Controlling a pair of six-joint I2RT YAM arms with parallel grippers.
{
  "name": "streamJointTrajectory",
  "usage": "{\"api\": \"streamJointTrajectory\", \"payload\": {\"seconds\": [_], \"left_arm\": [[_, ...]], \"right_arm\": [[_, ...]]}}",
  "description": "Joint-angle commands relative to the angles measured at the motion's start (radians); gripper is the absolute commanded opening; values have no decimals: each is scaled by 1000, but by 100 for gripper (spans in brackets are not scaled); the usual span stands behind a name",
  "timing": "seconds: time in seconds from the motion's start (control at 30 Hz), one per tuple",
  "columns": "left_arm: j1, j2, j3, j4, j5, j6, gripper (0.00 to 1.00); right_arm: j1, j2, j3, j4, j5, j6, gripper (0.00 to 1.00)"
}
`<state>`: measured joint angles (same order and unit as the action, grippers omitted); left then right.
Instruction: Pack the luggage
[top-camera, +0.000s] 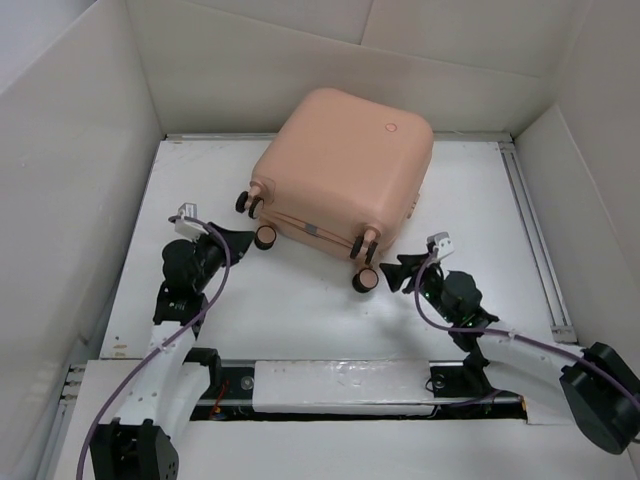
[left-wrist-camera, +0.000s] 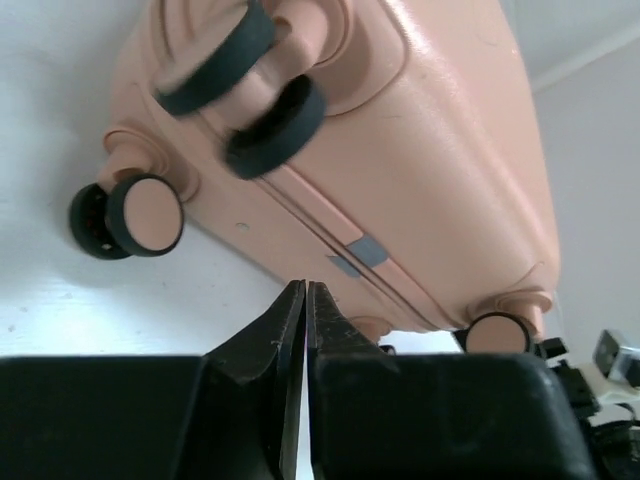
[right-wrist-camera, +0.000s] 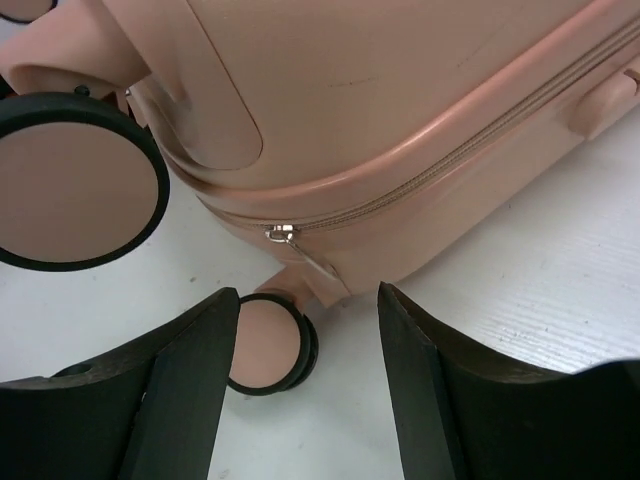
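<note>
Right gripper (right-wrist-camera: 305, 300), lower frame, stands apart: centre it on the zipper pull (right-wrist-camera: 303, 256) of the luggage (right-wrist-camera: 400, 100) before you close. Left gripper (left-wrist-camera: 304, 300) pressed together, empty.

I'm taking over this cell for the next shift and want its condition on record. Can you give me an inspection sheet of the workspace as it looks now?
Surface: white table, luggage resting on it.
Job's things: luggage closed, lying flat, wheels toward the arms; zipper pull at the near corner.
Clutter: nothing seen.
Grippers: left end effector shut, empty, just short of the luggage; right end effector open, aimed at the zipper pull, holding nothing.
Cables: purple cables, one looped along each arm.
Surroundings: white panel walls on three sides.
</note>
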<state>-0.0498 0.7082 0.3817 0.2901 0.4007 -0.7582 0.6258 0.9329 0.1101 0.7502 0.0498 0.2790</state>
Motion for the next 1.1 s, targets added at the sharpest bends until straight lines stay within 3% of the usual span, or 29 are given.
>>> {"api": "streamJointTrajectory", "payload": {"seconds": [0.0,0.13,0.2,0.23,0.33,0.53,0.73,0.87,0.93,1.07], "left_arm": [[1,-6,65,-95,-92,49,5],[1,7,75,-65,-125,34,60],[1,16,75,-40,-125,19,76],[1,31,75,-40,-140,19,79],[1,106,134,-31,-154,19,84],[1,281,279,-42,-151,48,84],[1,390,425,-129,-161,134,84],[1,496,529,-183,-152,227,84],[1,553,575,-209,-169,278,83],[1,592,663,-244,-183,422,80]], "right_arm": [[-18,26,65,72,-108,-64,64],[-18,75,103,60,-119,-75,64],[-27,104,115,60,-110,-75,64],[-28,113,129,60,-110,-75,64],[-37,156,152,60,-74,-75,58],[-37,248,174,86,-16,-31,42],[-46,343,174,166,60,31,36],[-37,383,192,166,61,40,46],[-24,383,192,166,88,49,57],[11,345,126,204,113,58,59]]}}
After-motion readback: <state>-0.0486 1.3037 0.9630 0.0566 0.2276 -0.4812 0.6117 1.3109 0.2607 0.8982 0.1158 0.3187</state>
